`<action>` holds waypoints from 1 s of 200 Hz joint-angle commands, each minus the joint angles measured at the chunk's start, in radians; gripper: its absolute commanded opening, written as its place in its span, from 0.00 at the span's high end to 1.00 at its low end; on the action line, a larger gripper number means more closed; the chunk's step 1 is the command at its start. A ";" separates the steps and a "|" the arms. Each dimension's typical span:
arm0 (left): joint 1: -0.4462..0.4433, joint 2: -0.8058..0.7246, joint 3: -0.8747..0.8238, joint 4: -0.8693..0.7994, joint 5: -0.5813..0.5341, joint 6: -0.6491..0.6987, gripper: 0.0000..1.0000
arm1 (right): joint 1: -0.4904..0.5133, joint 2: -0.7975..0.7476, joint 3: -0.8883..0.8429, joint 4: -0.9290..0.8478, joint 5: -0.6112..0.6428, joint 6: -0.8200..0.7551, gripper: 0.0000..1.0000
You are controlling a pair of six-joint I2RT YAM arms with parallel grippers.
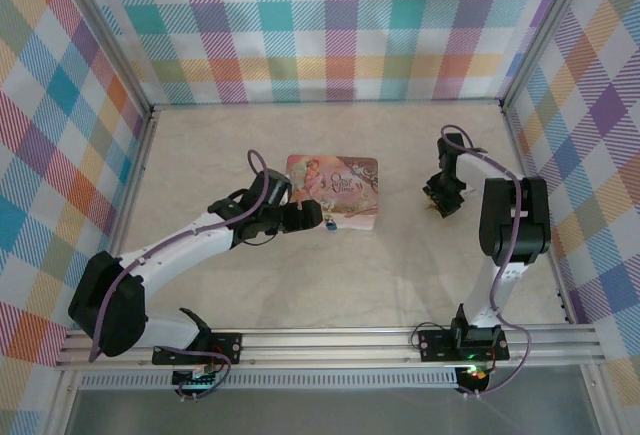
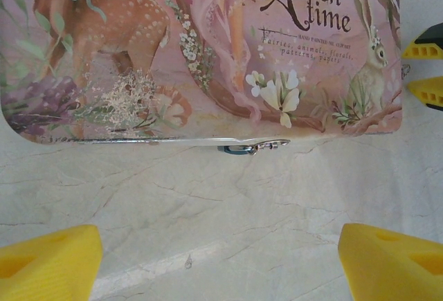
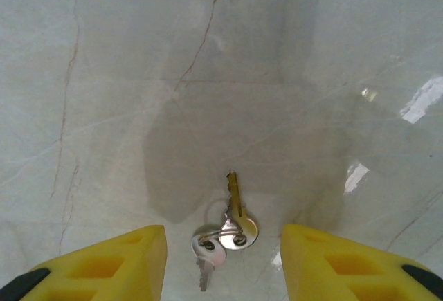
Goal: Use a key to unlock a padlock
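Overhead wide; wrist cameras close, facing table [image 1: 300, 285]

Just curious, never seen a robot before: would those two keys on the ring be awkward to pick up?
Probably. The keys lie flat and thin on the glossy table, so they may slide when nudged. Joined by a loose ring, one would likely dangle when the other is lifted.

Ahead of the yellow-fingered left claw [image 2: 220, 256], the flat rectangular tin box [image 2: 208, 52] is pink, painted with a spotted tan fawn, a grey-brown rabbit, white flowers and dark lettering. The small padlock [image 2: 239, 149] at its near edge is teal-blue. Between the right claw's [image 3: 225, 270] yellow fingers [image 3: 104, 266], two metal keys [image 3: 234, 228] show silver heads and one brassy blade. The table [image 3: 104, 73] is cream marble, brown-veined.
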 commanded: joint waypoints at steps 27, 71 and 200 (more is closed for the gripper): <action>-0.015 0.021 0.003 0.004 0.016 -0.007 0.12 | -0.018 0.010 -0.013 0.010 -0.003 -0.017 0.60; -0.016 0.036 0.009 0.008 0.022 -0.005 0.12 | -0.023 0.012 -0.042 0.040 -0.028 -0.008 0.71; -0.017 0.037 -0.011 0.022 0.015 -0.020 0.12 | -0.008 -0.007 -0.081 0.097 -0.110 -0.003 0.69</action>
